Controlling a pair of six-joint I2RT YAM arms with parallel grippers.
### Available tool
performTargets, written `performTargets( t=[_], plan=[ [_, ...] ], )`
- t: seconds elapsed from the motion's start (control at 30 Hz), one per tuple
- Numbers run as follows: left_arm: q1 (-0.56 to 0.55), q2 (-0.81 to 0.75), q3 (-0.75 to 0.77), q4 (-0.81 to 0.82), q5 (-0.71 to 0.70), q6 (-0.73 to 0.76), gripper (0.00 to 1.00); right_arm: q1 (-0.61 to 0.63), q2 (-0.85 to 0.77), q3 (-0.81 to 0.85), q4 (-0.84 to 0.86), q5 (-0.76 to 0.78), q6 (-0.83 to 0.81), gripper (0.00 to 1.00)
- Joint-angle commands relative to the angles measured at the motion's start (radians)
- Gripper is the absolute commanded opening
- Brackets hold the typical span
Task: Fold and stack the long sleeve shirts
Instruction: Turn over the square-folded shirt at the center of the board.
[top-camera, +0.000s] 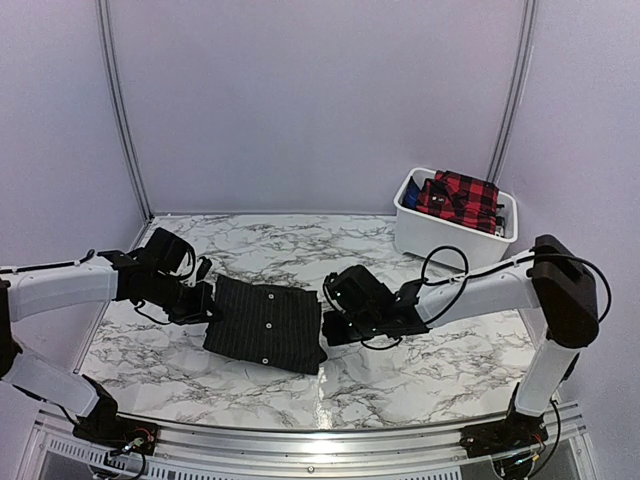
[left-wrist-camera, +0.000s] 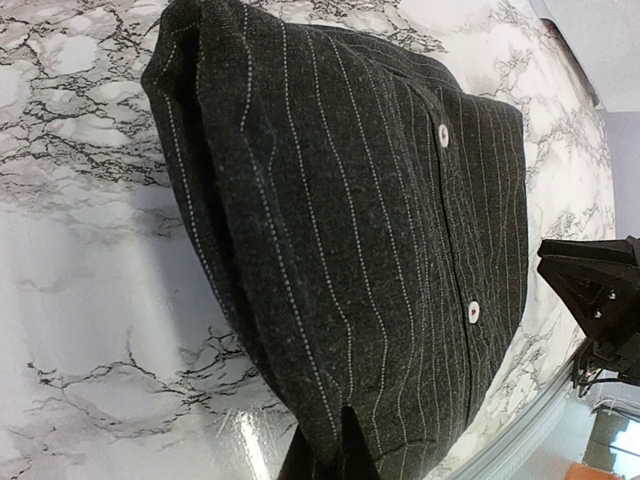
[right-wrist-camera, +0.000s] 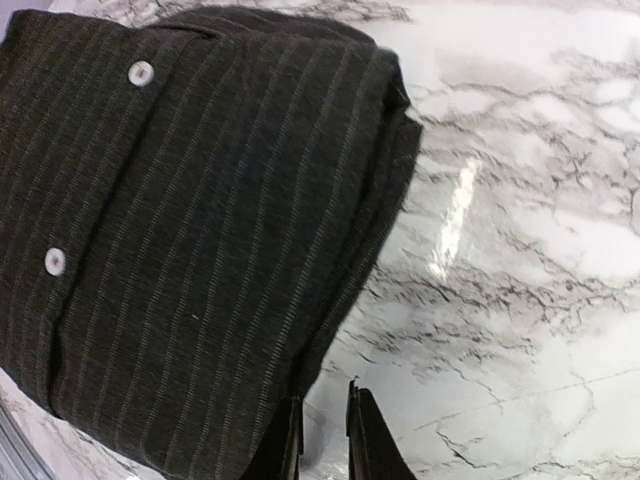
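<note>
A folded black pinstriped long sleeve shirt (top-camera: 265, 325) lies on the marble table, its buttons facing up. My left gripper (top-camera: 207, 300) is at its left edge. In the left wrist view the dark fingers of the left gripper (left-wrist-camera: 335, 440) are shut on the hem of the shirt (left-wrist-camera: 350, 230). My right gripper (top-camera: 328, 325) is at the shirt's right edge. In the right wrist view the right gripper (right-wrist-camera: 323, 430) stands narrowly open with bare marble in the gap, one finger touching the shirt (right-wrist-camera: 180, 230). A red-and-black plaid shirt (top-camera: 460, 197) lies in a bin.
A white bin (top-camera: 455, 240) stands at the back right of the table and holds the plaid garment. The table's metal front rail (top-camera: 320, 440) runs just below the shirt. Pale walls enclose the back and sides.
</note>
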Motion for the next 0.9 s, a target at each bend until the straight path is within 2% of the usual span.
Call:
performTargets(
  t=[0.0, 0.13, 0.27, 0.7, 0.87],
  plan=[
    [0.009, -0.027, 0.036, -0.027, -0.002, 0.022, 0.0, 0.026, -0.003, 0.096, -0.026, 0.034, -0.034, 0.14],
    [0.012, -0.03, 0.039, -0.036, -0.003, 0.025, 0.0, 0.027, 0.05, 0.142, -0.028, 0.023, -0.052, 0.19],
    [0.017, -0.034, 0.043, -0.043, -0.006, 0.028, 0.0, 0.025, 0.1, 0.142, -0.03, 0.028, -0.048, 0.2],
    [0.022, -0.057, 0.067, -0.052, -0.022, 0.034, 0.0, 0.02, 0.202, 0.125, 0.01, -0.013, -0.04, 0.12],
    [0.038, -0.07, 0.17, -0.104, -0.043, 0.075, 0.0, 0.033, 0.285, 0.206, 0.064, -0.08, -0.033, 0.12]
  ],
)
